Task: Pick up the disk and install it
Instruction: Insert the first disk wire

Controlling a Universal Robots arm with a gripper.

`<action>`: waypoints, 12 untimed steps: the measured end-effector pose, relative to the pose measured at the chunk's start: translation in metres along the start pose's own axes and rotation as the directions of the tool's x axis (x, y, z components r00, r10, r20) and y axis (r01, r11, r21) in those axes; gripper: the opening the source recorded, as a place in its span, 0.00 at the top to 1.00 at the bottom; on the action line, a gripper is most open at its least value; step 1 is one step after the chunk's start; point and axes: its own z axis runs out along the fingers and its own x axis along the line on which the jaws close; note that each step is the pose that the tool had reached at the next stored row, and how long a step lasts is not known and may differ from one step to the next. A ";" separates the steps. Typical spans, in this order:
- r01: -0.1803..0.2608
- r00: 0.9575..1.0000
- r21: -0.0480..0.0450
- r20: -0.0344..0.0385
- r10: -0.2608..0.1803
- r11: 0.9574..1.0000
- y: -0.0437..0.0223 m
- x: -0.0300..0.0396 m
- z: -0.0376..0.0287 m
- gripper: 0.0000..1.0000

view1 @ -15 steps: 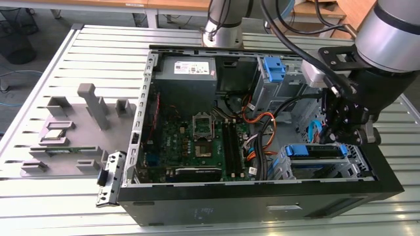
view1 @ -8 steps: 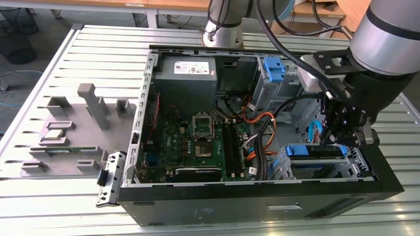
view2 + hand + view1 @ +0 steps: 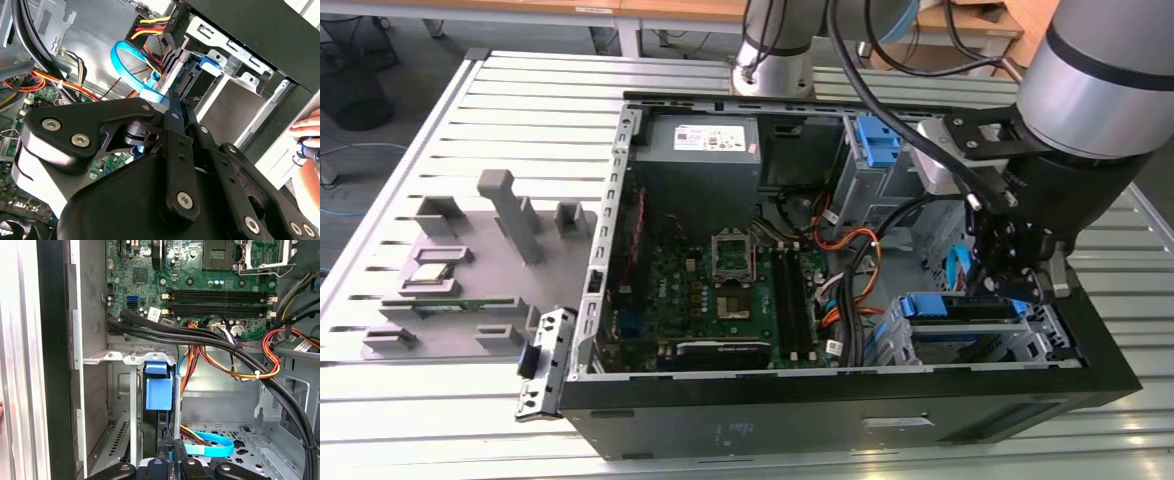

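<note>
- Hovering inside the open computer case (image 3: 854, 420), the claw (image 3: 1017, 268) sits at the drive cage (image 3: 974, 335), which serves as the landmark for what follows.
- In the first wrist view the disk (image 3: 161, 395) stands on edge in the cage slot, its blue rail facing the camera, directly ahead of the claw (image 3: 172, 460); it looks partly seated, though how deep it sits I cannot tell.
- In both wrist views the fingers (image 3: 172, 112) come nearly together at the tips, apparently pinching the disk's near edge; whether they truly clamp it or only rest against it I cannot tell.
- Risk: a slight tilt of the disk against the cage's metal walls could jam the rails instead of letting them slide.
- Risk: the blue ribbon cable (image 3: 131, 64) loops just beside the cage mouth and the claw; it could be snagged or trapped behind the disk.
- Risk: the black cable bundle (image 3: 210, 337) crosses just above the cage opening, between cage and motherboard (image 3: 200, 280), and a wrist swing could drag it.
- Room: tight between the cage walls, more open toward the motherboard side.
- A person's hand (image 3: 307, 150) rests beyond the case wall, outside the cage, near enough to matter if the arm swings out.
</note>
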 end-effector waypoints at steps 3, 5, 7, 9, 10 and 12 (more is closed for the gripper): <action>0.002 1.000 0.002 0.000 -0.002 1.000 0.0010 0.0001 0.0000 0.84; 0.004 1.000 0.003 0.000 -0.004 1.000 0.0016 0.0003 0.0003 0.84; 0.007 1.000 0.004 0.001 -0.007 1.000 0.0019 0.0009 0.0008 0.84; 0.011 1.000 0.005 0.001 -0.011 1.000 0.0022 0.0014 0.0009 0.84; 0.014 1.000 0.005 0.002 -0.014 1.000 0.0023 0.0016 0.0010 0.84; 0.024 1.000 0.005 0.004 -0.024 1.000 0.0023 0.0021 0.0010 0.84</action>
